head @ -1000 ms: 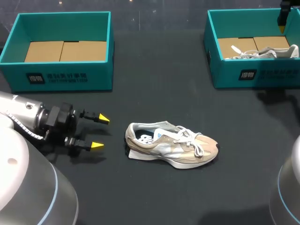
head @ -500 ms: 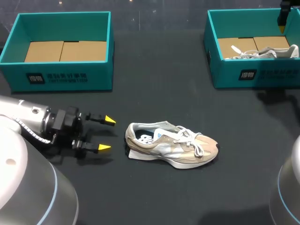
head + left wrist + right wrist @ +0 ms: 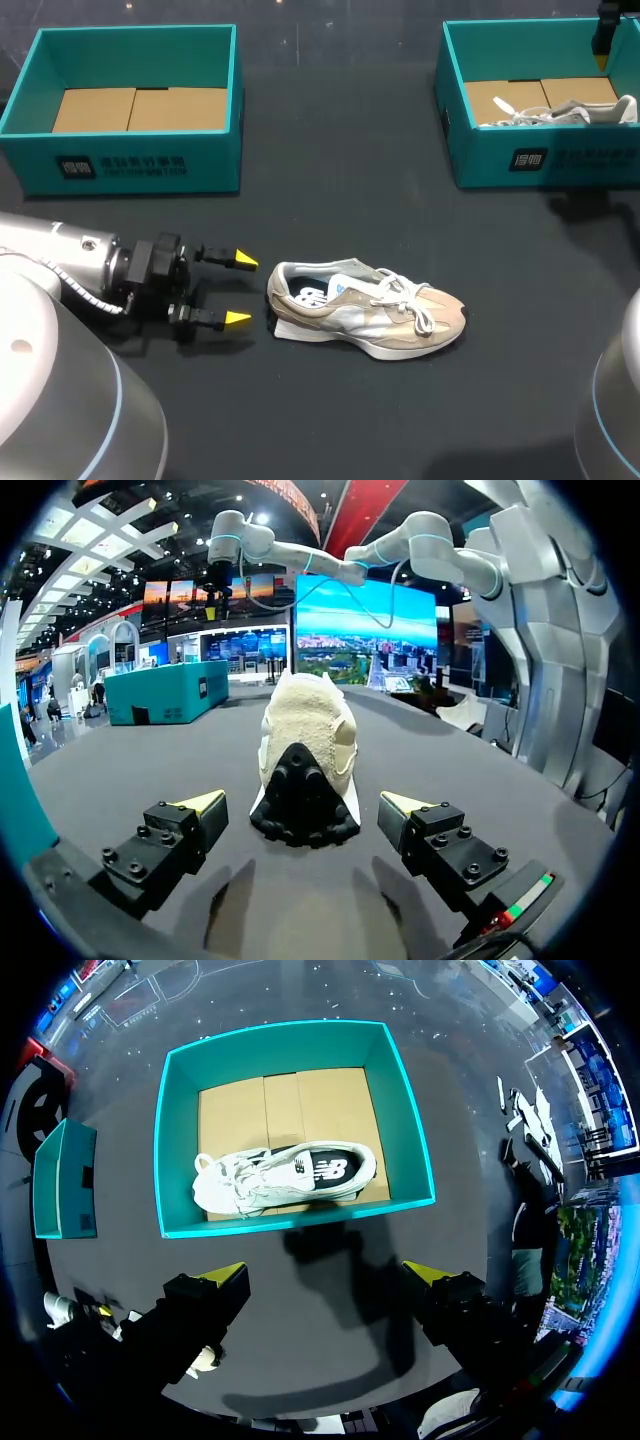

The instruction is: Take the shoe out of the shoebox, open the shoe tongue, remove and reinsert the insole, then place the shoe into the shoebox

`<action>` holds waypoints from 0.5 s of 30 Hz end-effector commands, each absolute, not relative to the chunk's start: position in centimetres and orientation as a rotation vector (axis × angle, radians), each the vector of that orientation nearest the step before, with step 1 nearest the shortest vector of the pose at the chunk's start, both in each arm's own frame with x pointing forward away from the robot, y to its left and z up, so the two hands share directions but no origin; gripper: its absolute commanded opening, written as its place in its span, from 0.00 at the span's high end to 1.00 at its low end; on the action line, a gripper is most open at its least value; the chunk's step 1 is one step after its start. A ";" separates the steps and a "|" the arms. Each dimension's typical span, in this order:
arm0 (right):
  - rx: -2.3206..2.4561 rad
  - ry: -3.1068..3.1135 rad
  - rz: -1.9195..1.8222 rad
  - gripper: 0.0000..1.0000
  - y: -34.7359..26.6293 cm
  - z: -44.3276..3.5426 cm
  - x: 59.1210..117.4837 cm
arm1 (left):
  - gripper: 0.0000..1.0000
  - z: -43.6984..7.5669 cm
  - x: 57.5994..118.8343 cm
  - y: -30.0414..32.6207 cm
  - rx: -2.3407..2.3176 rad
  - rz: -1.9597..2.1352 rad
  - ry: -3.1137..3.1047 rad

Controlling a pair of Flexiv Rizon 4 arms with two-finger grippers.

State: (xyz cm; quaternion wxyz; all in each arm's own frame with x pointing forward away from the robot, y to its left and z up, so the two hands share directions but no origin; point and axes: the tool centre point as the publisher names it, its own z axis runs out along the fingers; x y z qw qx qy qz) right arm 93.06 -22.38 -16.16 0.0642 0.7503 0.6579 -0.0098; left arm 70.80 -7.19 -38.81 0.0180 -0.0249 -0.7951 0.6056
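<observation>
Starting at ten o'clock on the bench (image 3: pixel 330 420): an empty teal shoebox (image 3: pixel 130 165), bare cardboard floor showing, open side up and ready to take a shoe. Down at eight o'clock comes the left hand (image 3: pixel 242 290), laid low and level, its fingers spread wide and holding nothing. It points straight toward three o'clock at the heel of the beige shoe (image 3: pixel 365 310), the yellow tips just short of it.

From the left wrist, the shoe (image 3: pixel 305 700) sits dead ahead of the left hand (image 3: pixel 305 802), heel first, with one finger on either flank. That looks like a line-up to clamp the heel and steady the shoe. The shoe itself lies upright near the bench's middle, toe toward three o'clock, laces loose on top and collar open. A pale strip juts from under the heel; it might be the insole's edge, but I can't say for sure.

Over at two o'clock stands the second shoebox (image 3: pixel 540 160), with a white shoe (image 3: pixel 560 112) lying in it. The right hand (image 3: pixel 325 1275) hangs high above that box, fingers wide and gripping nothing, well out of the left arm's way.
</observation>
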 end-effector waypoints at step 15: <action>2.265 1.985 -0.030 0.00 -22.4 -16.2 93.0 | 0.00 -39.1 69.9 -9.2 -0.053 1.899 -2.470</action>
